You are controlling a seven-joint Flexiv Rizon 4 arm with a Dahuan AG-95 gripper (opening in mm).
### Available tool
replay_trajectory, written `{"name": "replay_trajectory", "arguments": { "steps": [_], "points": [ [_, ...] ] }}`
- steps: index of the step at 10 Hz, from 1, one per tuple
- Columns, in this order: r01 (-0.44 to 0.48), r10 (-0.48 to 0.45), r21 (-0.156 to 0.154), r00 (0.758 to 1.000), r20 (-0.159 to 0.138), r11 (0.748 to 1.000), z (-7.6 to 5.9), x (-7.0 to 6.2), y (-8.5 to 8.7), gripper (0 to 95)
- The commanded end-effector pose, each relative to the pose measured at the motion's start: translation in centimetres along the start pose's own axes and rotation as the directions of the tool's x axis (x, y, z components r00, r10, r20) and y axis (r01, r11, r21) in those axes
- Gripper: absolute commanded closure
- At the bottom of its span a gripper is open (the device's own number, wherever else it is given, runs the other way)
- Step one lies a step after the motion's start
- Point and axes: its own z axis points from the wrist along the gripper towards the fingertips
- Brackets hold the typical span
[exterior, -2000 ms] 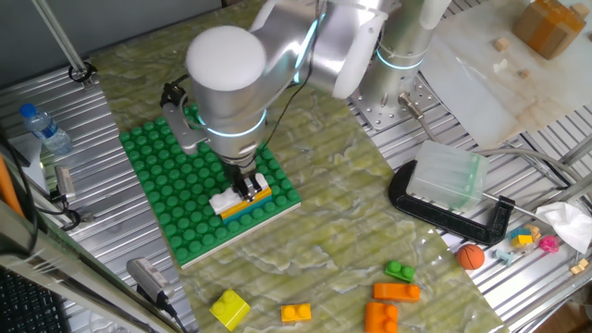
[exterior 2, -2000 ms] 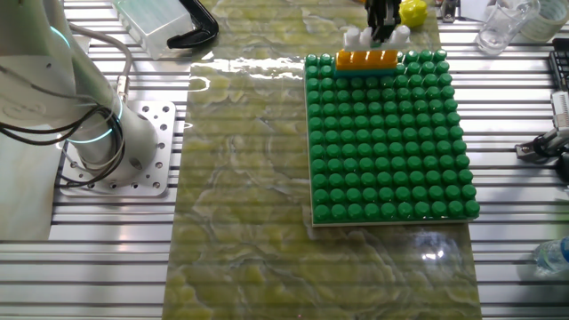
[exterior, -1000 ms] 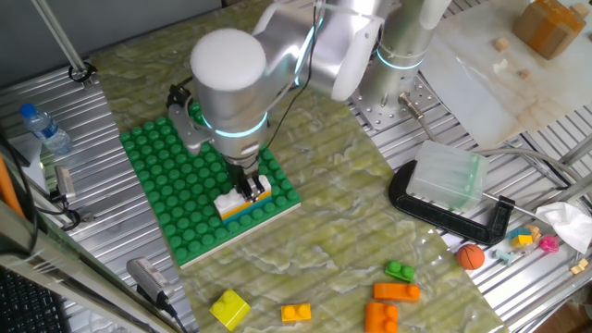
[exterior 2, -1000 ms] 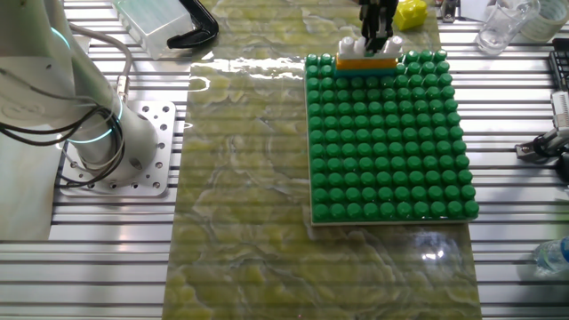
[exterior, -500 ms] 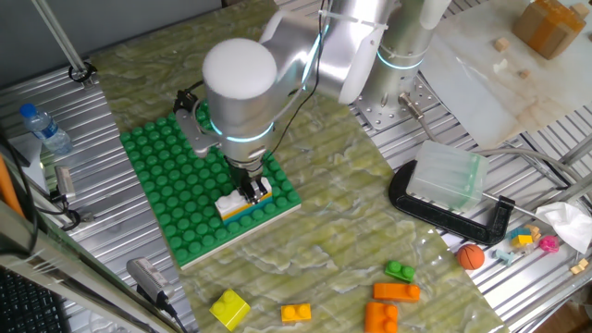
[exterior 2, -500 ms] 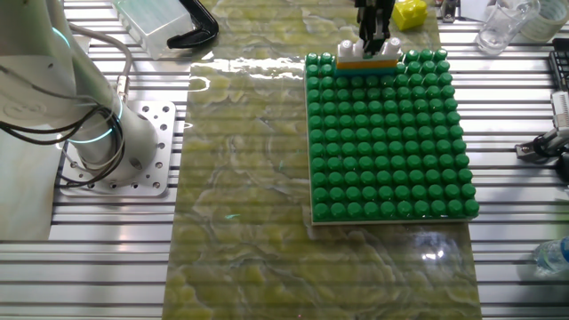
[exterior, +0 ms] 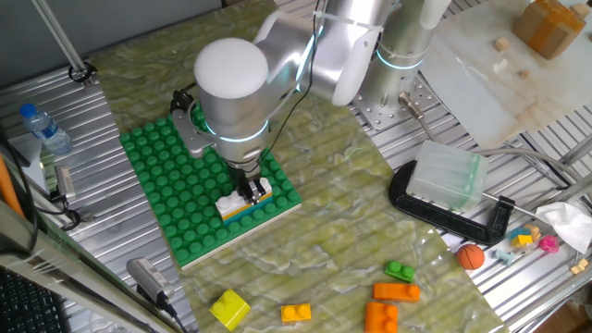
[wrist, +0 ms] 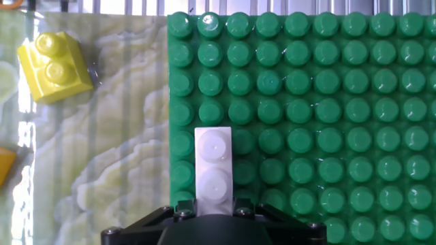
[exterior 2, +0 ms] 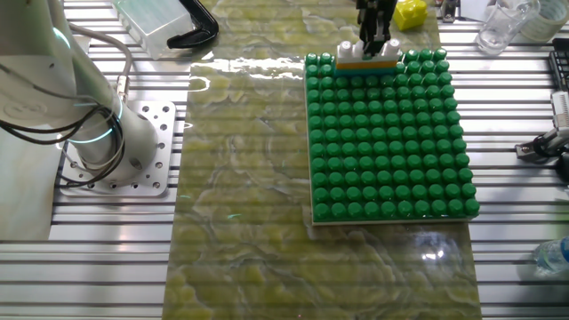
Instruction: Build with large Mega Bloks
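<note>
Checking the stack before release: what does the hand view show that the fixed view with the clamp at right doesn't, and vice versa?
Only the hand view: the white brick's studs from directly above. Only the fixed view: the orange brick under the white one, the small green loose brick and the ball. Both: the white brick, green baseplate, yellow brick.

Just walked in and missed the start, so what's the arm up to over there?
The gripper is down at the edge of the green studded baseplate, closed on a white brick that sits on top of an orange brick. In the other fixed view the white brick looks seated on the orange one, and the fingers have not let go. Spare bricks lie on the mat: a yellow brick, several orange ones and a small green one.
</note>
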Motion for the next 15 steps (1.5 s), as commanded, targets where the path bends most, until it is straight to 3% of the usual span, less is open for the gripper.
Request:
{"name": "replay_trajectory", "arguments": {
  "steps": [1, 5, 6, 7, 9, 11, 14, 15],
  "points": [
    [0.004, -0.004, -0.008, 1.0, 0.007, 1.0, 3.6, 0.2, -0.1, 95.0],
    [0.016, -0.016, 0.005, 1.0, 0.013, 1.0, 4.9, 0.1, 0.3, 95.0],
    [0.04, -0.04, 0.054, 0.999, 0.002, 0.998, 4.8, 0.1, 0.2, 95.0],
    [0.048, -0.048, 0.067, 0.999, 0.001, 0.997, 4.5, 0.1, 0.0, 95.0],
    [0.025, -0.025, 0.009, 1.0, 0.006, 1.0, 3.3, -0.1, -0.1, 95.0],
    [0.012, -0.012, 0.003, 1.0, -0.01, 1.0, 2.9, -0.4, 0.0, 95.0],
    [0.022, -0.022, -0.01, 1.0, -0.008, 1.0, 2.0, -0.3, -0.3, 95.0],
    [0.024, -0.024, -0.046, 1.0, -0.006, 0.999, 1.6, -0.3, -0.3, 95.0]
  ]
}}
